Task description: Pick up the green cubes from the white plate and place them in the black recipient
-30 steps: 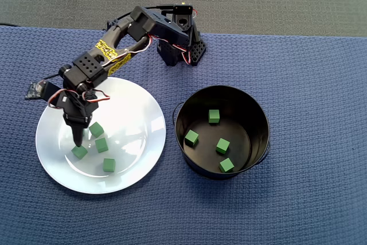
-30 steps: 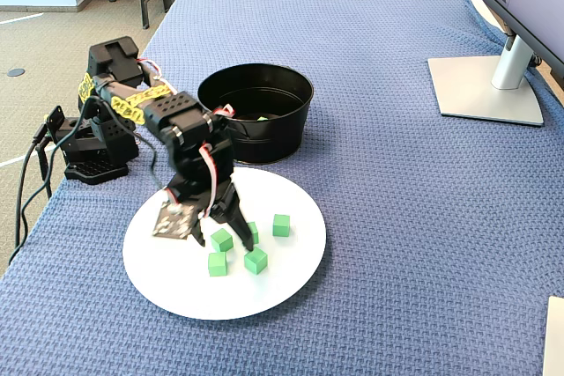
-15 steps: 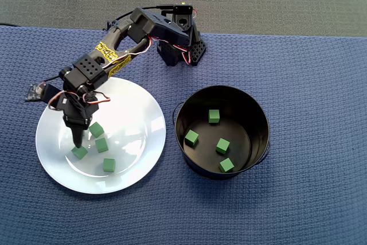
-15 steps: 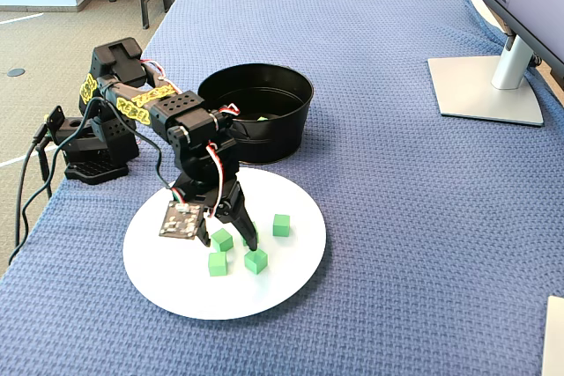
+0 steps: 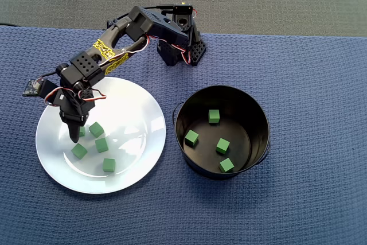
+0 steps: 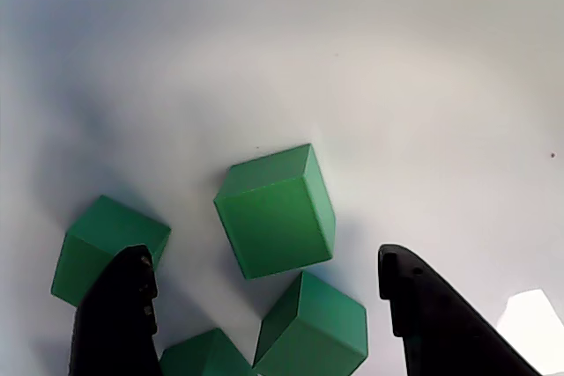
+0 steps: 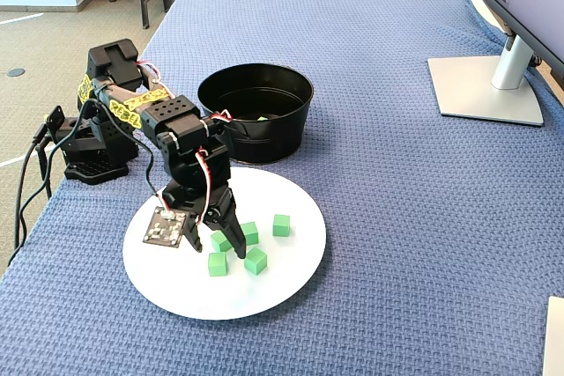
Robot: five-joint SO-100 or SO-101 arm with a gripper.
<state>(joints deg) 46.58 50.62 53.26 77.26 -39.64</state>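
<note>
Gripper (image 6: 264, 305) hangs with fingers spread over the white plate (image 5: 143, 113), straddling a green cube (image 6: 275, 213) among several at the plate's left in the overhead view; cubes judged light, rigid, best pinched across opposite flat faces; black pot (image 5: 252, 113) right.

The end effector (image 6: 264, 292) is crowded by clustered green cubes (image 6: 275, 211) between its parted tips; bare white plate (image 5: 135, 113) and open tabletop (image 5: 309, 73) are left around the black recipient (image 5: 261, 113)

Green cubes: five on white plate (image 5: 132, 167); four in black recipient (image 5: 261, 116).
</note>
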